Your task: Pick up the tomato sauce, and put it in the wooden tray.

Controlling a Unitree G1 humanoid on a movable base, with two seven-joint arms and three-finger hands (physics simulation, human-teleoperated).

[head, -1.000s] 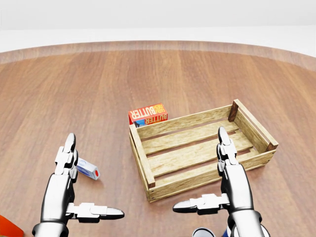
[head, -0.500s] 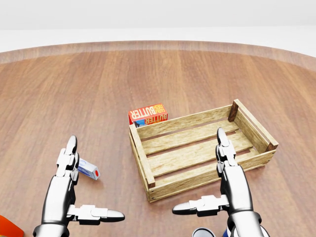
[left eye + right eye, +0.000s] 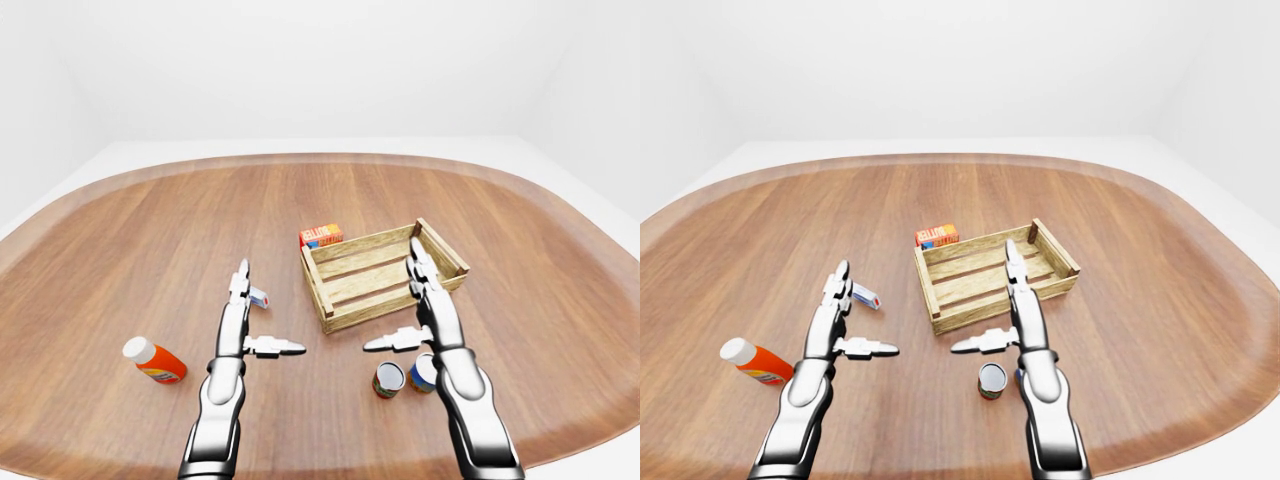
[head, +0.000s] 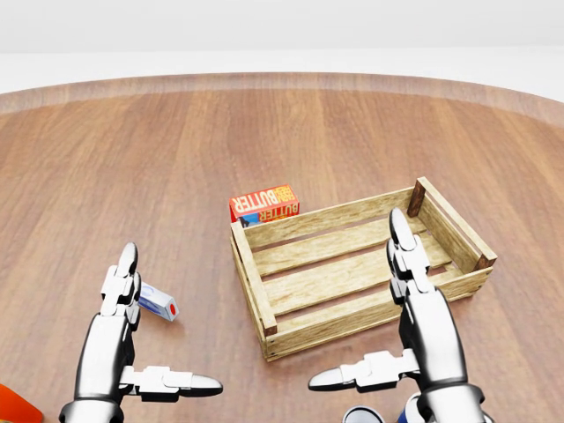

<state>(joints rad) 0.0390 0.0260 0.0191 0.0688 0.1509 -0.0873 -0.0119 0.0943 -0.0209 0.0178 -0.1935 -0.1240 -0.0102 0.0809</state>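
The sauce can (image 3: 992,381) stands on the counter (image 3: 150,230) just left of the right hand's (image 4: 414,317) wrist, free of any grip, with a blue can (image 3: 423,372) partly hidden behind that arm. Above the right hand lies the tray (image 4: 352,264), nothing in it. Both hands, left (image 4: 123,339) too, are spread and grasp nothing. A butter box (image 4: 263,204) touches the tray's upper left wall. A small box (image 4: 159,302) sits by the left fingertips; an orange bottle (image 3: 155,361) lies farther left, cut off in the head view.
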